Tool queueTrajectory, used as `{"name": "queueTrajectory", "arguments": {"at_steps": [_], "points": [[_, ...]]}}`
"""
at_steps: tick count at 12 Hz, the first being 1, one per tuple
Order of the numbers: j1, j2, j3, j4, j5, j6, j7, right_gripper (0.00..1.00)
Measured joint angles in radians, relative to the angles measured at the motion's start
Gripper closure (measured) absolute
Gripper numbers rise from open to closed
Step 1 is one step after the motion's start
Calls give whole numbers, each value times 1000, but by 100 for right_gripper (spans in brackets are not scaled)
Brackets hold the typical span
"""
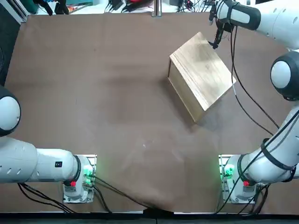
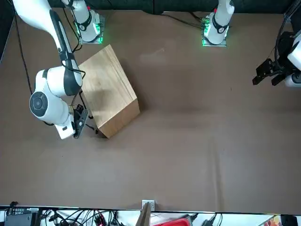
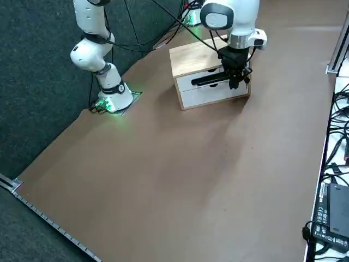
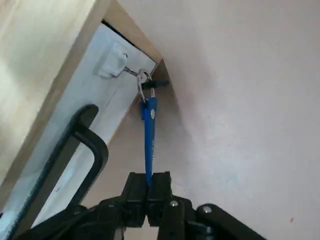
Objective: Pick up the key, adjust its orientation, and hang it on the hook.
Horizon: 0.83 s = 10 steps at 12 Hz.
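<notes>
Right gripper (image 4: 148, 181) has its two fingers closed on the blue key (image 4: 150, 135), gripping it by one end. The key points away from the fingertips, toward the drawer front of the wooden box (image 1: 202, 74). A metal ring (image 4: 145, 82) passes through the key's far end, and a small dark piece (image 4: 156, 84) crosses it there. The ring is right by the tip of the metal hook (image 4: 130, 71), which sticks out from a white mount (image 4: 114, 61) on the white drawer front (image 4: 122, 60); whether the ring is over the hook's tip or just beside it, I cannot tell.

A black handle (image 4: 90, 142) stands out from the box's front, near the key. In the top view the box sits at an angle on the brown table (image 1: 117, 102), toward the robot's right. The right arm (image 3: 229, 16) reaches around to the box's front, its gripper close to the drawers (image 3: 207, 94).
</notes>
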Motion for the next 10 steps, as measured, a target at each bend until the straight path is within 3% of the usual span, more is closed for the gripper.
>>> {"name": "queueTrajectory", "arguments": {"at_steps": [10], "points": [[4,2,1,0,0,-1,0,96]]}}
